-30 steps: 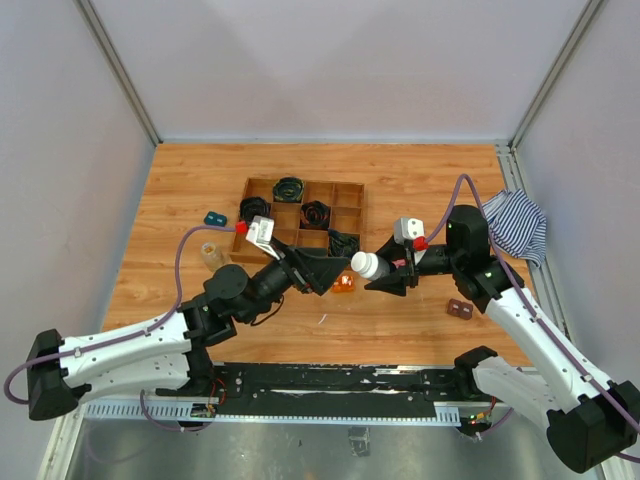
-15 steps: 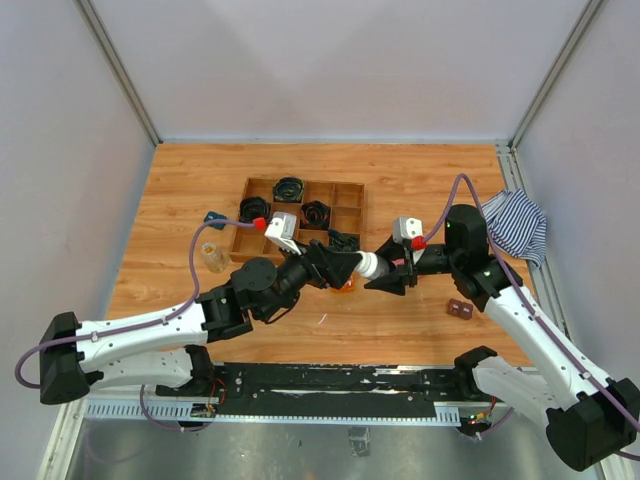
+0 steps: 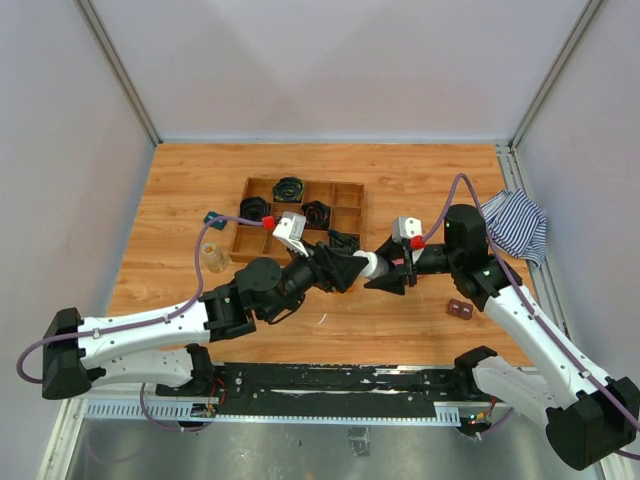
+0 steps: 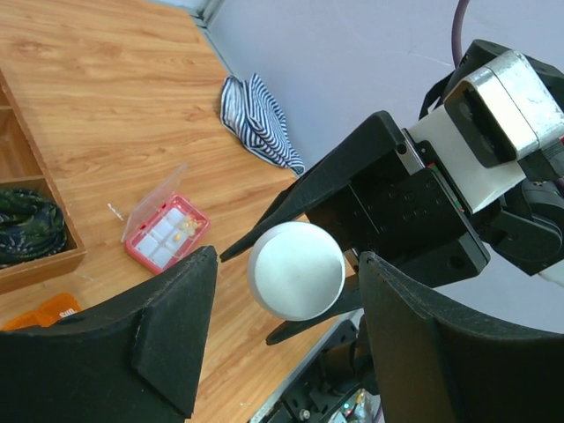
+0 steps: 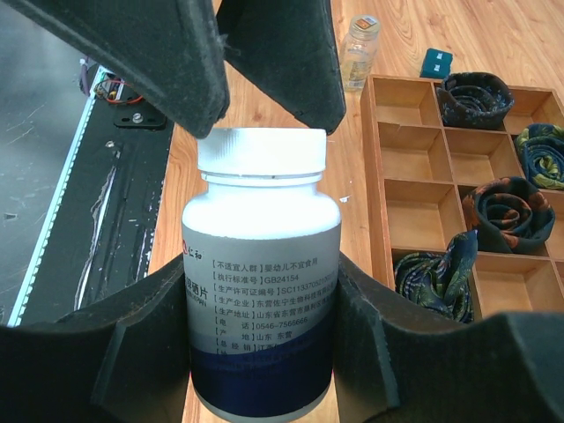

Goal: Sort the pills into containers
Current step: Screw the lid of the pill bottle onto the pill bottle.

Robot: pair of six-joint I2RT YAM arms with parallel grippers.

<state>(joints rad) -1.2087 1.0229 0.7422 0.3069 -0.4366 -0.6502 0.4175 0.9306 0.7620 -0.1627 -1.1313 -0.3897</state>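
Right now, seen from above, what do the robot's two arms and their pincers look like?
Both the left arm and right arm have white tubular links with black joints. A purple cable loops along each. Near each wrist sits a small white box with a red knob. The left gripper and right gripper have broad matte-black wedge-shaped fingers.
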